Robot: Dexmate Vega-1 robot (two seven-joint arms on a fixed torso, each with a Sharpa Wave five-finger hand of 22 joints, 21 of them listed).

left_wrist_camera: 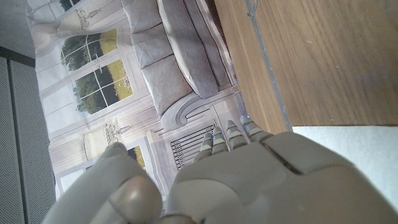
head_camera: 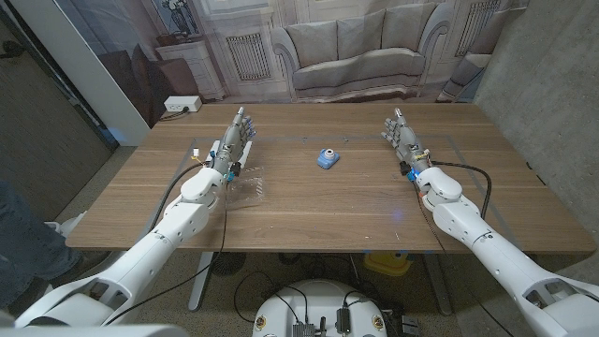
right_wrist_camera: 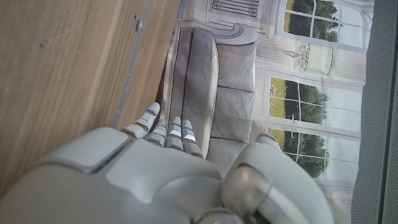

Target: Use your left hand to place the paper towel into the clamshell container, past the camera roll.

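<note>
A wooden counter [head_camera: 309, 201] spans the middle of the head view, its grain running left to right. Behind it, across the top of the frame, hangs a printed backdrop [head_camera: 309, 37] showing a pale grey sofa [head_camera: 354, 51], panelled walls and a radiator grille [head_camera: 246, 54]. At upper right stands a rough grey concrete wall [head_camera: 552, 75]; at upper left, a dark panel with a white post [head_camera: 98, 65]. A white power strip [head_camera: 182, 105] sits at the counter's far left corner. The wrist views show the backdrop's painted windows [left_wrist_camera: 99, 68] with greenery beyond, lit evenly.
</note>
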